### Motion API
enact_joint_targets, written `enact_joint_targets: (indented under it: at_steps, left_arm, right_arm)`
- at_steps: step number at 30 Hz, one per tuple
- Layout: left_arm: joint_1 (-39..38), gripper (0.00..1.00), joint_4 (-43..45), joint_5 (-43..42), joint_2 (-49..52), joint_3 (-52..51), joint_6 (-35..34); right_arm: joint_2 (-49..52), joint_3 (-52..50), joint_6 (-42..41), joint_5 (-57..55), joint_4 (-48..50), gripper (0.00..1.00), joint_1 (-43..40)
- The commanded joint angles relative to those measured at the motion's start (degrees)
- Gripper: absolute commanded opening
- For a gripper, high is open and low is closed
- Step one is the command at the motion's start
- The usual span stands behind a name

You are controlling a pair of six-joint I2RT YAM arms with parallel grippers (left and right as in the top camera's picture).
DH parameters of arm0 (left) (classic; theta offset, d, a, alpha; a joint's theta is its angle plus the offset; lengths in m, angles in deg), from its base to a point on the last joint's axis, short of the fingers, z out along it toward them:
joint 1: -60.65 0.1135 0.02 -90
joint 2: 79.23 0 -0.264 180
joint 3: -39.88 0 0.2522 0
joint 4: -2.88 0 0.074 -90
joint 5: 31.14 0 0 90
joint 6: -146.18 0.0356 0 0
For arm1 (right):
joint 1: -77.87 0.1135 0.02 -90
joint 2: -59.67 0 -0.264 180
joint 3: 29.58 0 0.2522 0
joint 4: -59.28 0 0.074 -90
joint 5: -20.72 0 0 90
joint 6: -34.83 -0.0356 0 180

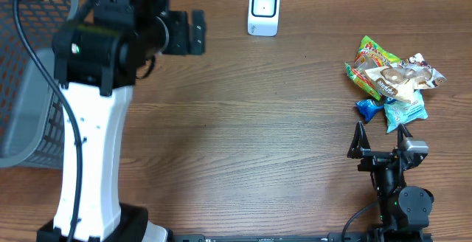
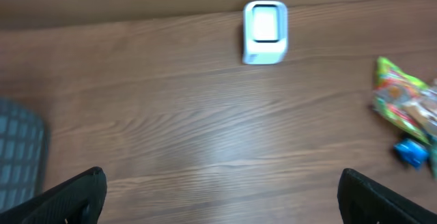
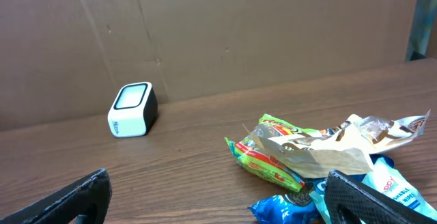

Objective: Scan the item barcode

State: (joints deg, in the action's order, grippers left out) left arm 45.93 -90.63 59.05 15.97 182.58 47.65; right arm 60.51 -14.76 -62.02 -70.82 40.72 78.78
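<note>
Fingers (image 3: 82, 197) of my right gripper (image 1: 380, 133) were spread as wide as they go, black and wedge-shaped, with nothing between them. My left gripper (image 2: 222, 207) was spread just as wide and was equally empty.

Straight ahead of my right fingertips, and close to them, lay the heap of packets (image 1: 391, 80). It sat to the right of the scanner (image 1: 263, 10) and nearer my side of the table (image 1: 243, 146) than the scanner did. My right arm was plainly the nearer one. My left hung high, just left of the scanner, and the heap was well off to its right.

The green-and-red packet (image 1: 372, 61) was the piece of the heap closest to the scanner, and its long axis slanted across my line of reach. A crinkled cream-and-brown wrapper (image 1: 402, 76) lay over it. A small glossy blue wrapper (image 1: 366, 109) and a pale teal pack (image 1: 409, 111) sat on the edge nearest my fingers. All of it was thin, shiny film that I judged would crumple and slide.

I could make out no barcode. The scanner was a small white block with rounded corners and a dark-rimmed window. Far to its left stood a grey mesh basket (image 1: 29, 65). The tabletop was smooth wood grain.
</note>
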Motion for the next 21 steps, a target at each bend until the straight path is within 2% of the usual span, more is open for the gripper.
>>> enact_joint_targets:
  at_steps: [1, 7, 12, 16, 21]
  left_arm:
    - [-2.71, 1.00, 0.07, -0.02, -4.02, 0.11, 1.05]
    - [-2.73, 1.00, 0.07, -0.02, -8.24, -1.36, 1.05]
    - [-0.42, 1.00, 3.74, 4.28, -15.26, -10.27, 2.23]
    - [3.82, 1.00, 18.10, 4.61, -24.55, -26.47, 6.29]
    - [9.25, 1.00, 41.57, 1.99, -38.42, -51.69, 12.59]
  right_arm:
    - [-0.68, -0.59, -0.26, -0.52, 0.17, 1.00, 0.48]
    - [-0.68, -0.59, -0.26, -0.52, 0.17, 1.00, 0.48]
    - [-0.68, -0.59, -0.26, -0.52, 0.17, 1.00, 0.48]
    - [-0.68, -0.59, -0.26, -0.52, 0.17, 1.00, 0.48]
    - [-0.68, -0.59, -0.26, -0.52, 0.17, 1.00, 0.48]
